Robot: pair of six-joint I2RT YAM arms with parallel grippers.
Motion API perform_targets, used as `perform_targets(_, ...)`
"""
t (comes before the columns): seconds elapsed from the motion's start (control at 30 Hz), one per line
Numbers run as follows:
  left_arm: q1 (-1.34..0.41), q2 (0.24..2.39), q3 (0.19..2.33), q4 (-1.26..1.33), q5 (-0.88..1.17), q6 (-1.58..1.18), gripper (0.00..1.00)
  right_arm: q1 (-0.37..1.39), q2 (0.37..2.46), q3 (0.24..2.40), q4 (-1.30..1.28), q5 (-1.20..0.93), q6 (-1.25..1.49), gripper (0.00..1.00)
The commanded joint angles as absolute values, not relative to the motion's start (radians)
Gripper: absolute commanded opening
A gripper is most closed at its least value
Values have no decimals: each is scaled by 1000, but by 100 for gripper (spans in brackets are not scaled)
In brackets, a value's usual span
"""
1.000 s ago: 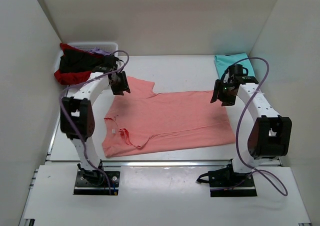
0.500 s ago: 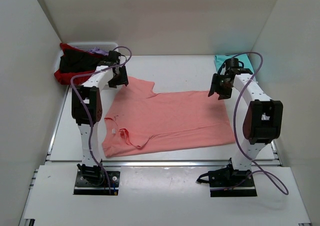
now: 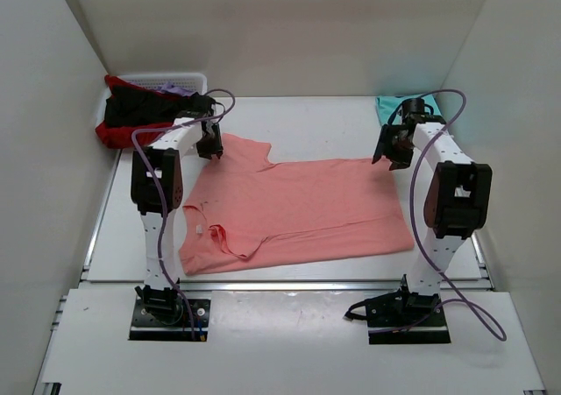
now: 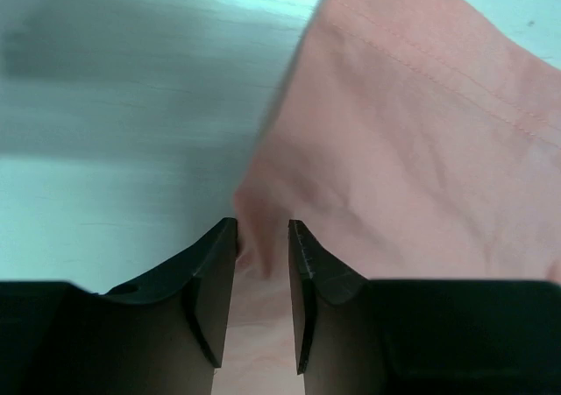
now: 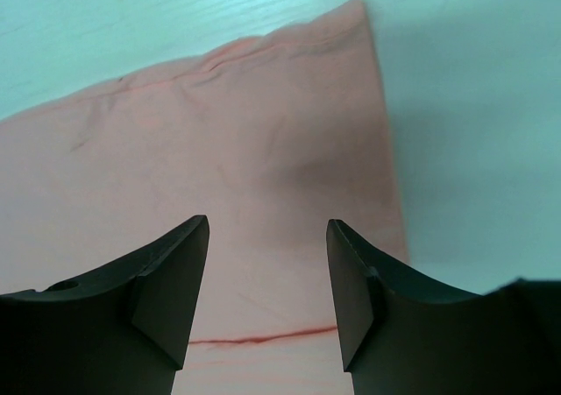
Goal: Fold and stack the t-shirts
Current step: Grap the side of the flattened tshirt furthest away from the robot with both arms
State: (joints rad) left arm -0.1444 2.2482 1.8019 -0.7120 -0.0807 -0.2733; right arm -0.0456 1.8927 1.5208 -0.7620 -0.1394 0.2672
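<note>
While left hand (image 4: 262, 229) closes on sleeve of pink shirt (image 3: 298, 207), right hand (image 5: 267, 222) gapes above hem corner, so it likely must grip before first fold.

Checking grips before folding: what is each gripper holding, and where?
The left gripper is still closing on the salmon-pink t-shirt at its sleeve edge, not yet holding it; the right gripper is open over the hem corner, holding nothing.

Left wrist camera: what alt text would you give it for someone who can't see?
The left gripper has its two black fingers close together over the edge of a salmon-pink t-shirt, a wrinkle of cloth between their tips. The shirt spreads up and right across a pale table.
</note>
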Motion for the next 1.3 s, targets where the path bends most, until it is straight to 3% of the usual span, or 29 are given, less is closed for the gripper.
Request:
perform_targets(0.0,-147,2269,1824,-715,-3,-270,39,-63,1928,1562,-704,-80,296,54)
perform_targets(0.03,-140,2263,1818,-713,38,-268,26,-72,1963,1583,-693,-57,305,54)
perform_targets(0.1,-138,2260,1804,-710,47,-268,23,-74,1982,1600,-687,-42,307,54)
perform_targets(0.2,-140,2244,1798,-718,48,-267,0,-86,2025,1640,-680,-44,318,54)
perform_targets(0.63,-137,2175,1847,-703,86,-285,0,-83,2235,1894,-713,-2,301,54)
perform_targets(0.83,-124,2140,1841,-687,117,-296,0,-63,2356,2072,-894,73,299,51)
perform_targets(1.03,-129,2128,1858,-678,132,-305,0,-52,2350,2069,-931,88,310,49)
perform_targets(1.2,-123,2118,1856,-680,144,-322,0,-54,2350,2065,-959,83,316,35)
perform_targets(1.27,-118,2114,1867,-673,146,-325,0,-54,2345,2059,-963,80,311,15)
